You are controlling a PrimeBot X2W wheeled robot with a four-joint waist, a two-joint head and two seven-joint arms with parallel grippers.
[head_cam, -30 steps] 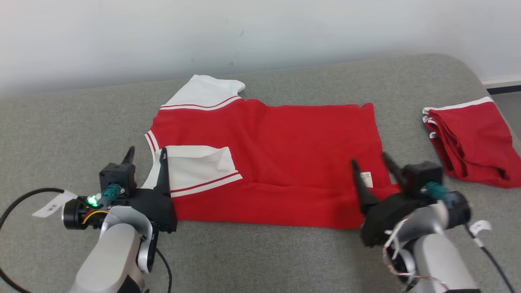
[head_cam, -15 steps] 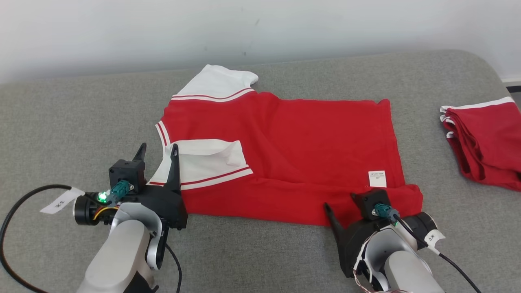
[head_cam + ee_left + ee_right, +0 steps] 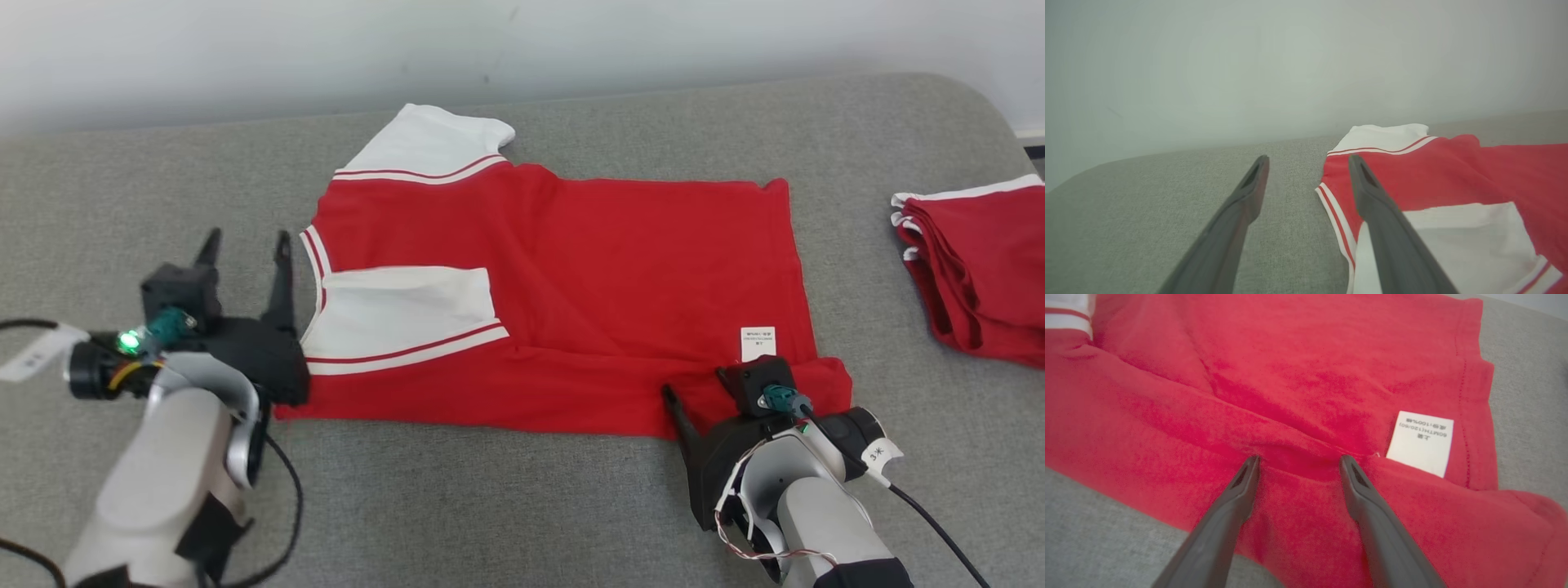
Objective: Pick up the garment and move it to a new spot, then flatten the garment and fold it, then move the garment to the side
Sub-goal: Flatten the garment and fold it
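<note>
The garment [image 3: 612,269] is a red shirt with white, red-striped sleeves, spread across the grey cushion with its near sleeve folded onto the body and a crease along the near edge. My left gripper [image 3: 249,237] stands open just left of the collar, over bare cushion; in the left wrist view its right finger overlaps the collar edge of the garment [image 3: 1453,175], with the left gripper [image 3: 1308,157] holding nothing. My right gripper [image 3: 706,388] is open over the near right hem, the right gripper [image 3: 1299,458] straddling the crease of the garment [image 3: 1290,367] beside a white label [image 3: 1421,443].
A second red garment [image 3: 980,261], folded with white trim, lies at the right edge of the grey cushion [image 3: 490,506]. A pale wall [image 3: 490,49] runs along the back. Bare cushion stretches to the left and in front of the shirt.
The head camera has shifted. My right gripper has swung down onto the near right hem. My left gripper has moved left and farther out, off the white sleeve to beside the collar.
</note>
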